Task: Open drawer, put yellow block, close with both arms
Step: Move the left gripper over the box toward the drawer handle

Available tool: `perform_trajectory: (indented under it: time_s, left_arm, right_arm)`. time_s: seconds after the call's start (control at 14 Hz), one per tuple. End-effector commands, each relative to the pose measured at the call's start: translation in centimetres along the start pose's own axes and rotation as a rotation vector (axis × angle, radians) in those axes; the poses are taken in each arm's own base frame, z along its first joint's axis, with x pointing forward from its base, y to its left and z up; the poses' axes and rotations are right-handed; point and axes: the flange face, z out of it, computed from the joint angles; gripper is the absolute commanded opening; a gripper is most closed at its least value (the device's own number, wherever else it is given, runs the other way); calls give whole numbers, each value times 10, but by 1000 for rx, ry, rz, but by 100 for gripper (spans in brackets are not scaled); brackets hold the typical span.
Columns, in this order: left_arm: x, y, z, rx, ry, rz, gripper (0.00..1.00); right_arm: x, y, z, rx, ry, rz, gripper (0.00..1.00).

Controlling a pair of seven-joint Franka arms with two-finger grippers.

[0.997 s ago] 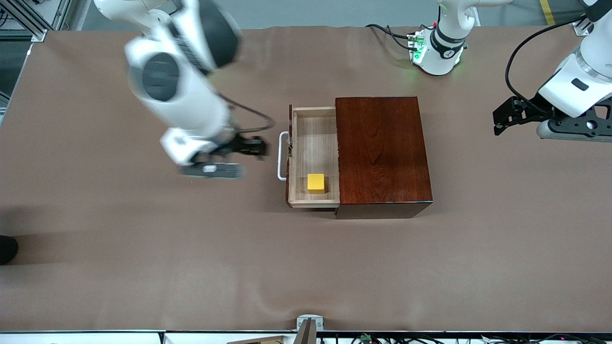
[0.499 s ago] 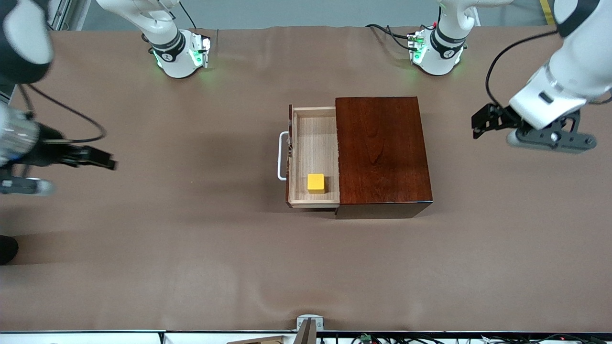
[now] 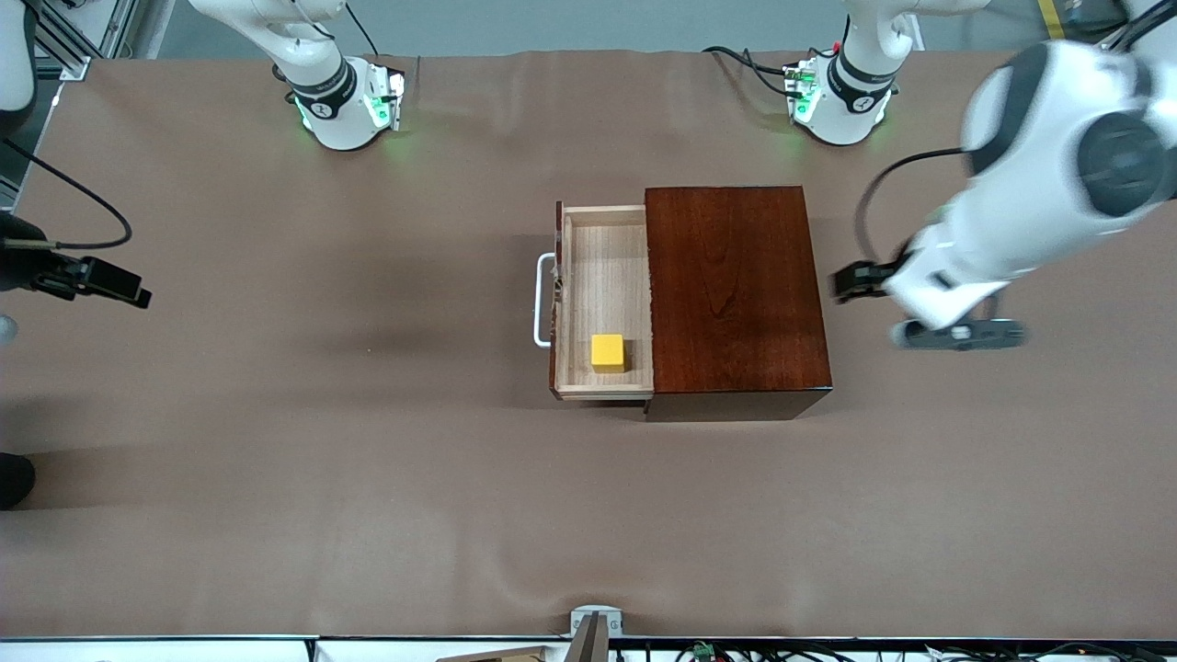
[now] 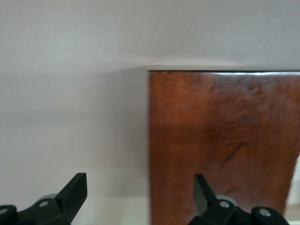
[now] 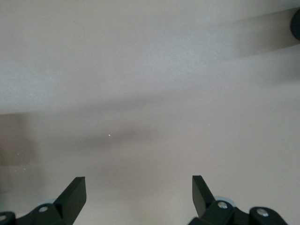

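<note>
One yellow block (image 3: 608, 353) lies in the drawer (image 3: 602, 303), which is pulled out of the mahogany box (image 3: 736, 294) toward the right arm's end of the desk (image 3: 276, 460), white handle (image 3: 542, 301) leading. Left gripper (image 3: 851, 281), fingers (image 4: 75, 192) spread wide and empty, hangs beside the box's closed end. Right gripper (image 3: 124, 287), fingers (image 5: 75, 192) likewise wide apart and empty, is over bare desktop, well apart from the drawer.
</note>
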Motion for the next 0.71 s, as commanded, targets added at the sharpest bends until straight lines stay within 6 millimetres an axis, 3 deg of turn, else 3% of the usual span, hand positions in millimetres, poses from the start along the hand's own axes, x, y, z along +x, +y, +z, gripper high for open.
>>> perform_trajectory:
  time_s: [0.0, 0.21, 0.64]
  left_arm:
    - [-14, 60, 8, 4, -13, -125, 100]
    - [-42, 118, 18, 9, -3, -179, 100]
    - [-64, 221, 39, -50, 34, -330, 100]
  right_arm:
    - [-25, 0, -3, -10, 9, -21, 100]
    - [-37, 0, -8, -10, 12, -25, 100]
    - [-41, -4, -14, -13, -19, -31, 100]
